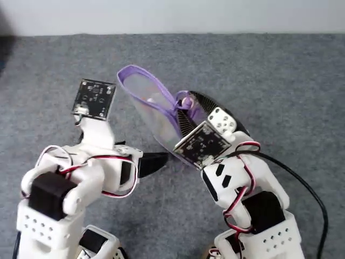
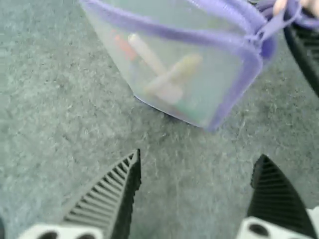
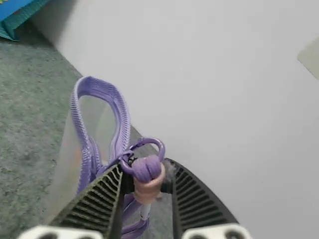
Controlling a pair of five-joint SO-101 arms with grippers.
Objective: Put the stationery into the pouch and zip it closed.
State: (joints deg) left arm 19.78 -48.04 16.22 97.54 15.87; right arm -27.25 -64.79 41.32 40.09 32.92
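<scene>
Grey carpet (image 1: 280, 81) (white wall (image 1: 172, 16) behind): right gripper (image 3: 144, 167) pinches pouch's (image 1: 148, 102) zipper pull (image 3: 148, 174), left gripper (image 2: 199, 154) gapes.

Two arms stand at the one grey surface (image 1: 291, 81): the left arm (image 1: 81, 178) and the right arm (image 1: 242, 189). Each carries one claw, so there are two, the left claw (image 2: 199, 159) and the right claw (image 3: 144, 170), each with two ribbed black fingers (image 2: 117, 194). There is one pouch (image 1: 153, 116), clear with purple trim, with one zip pull (image 3: 147, 179) and one ring (image 3: 158, 145). Three stationery pieces show through its wall: one white stick (image 2: 149, 57), one yellowish stick (image 2: 182, 69) and one orange piece (image 2: 122, 47), their kind blurred. Two circuit boards (image 1: 95, 99) show, at the pouch's 9 and 5 o'clock. One black cable (image 1: 302, 186) runs at 4 o'clock.
</scene>
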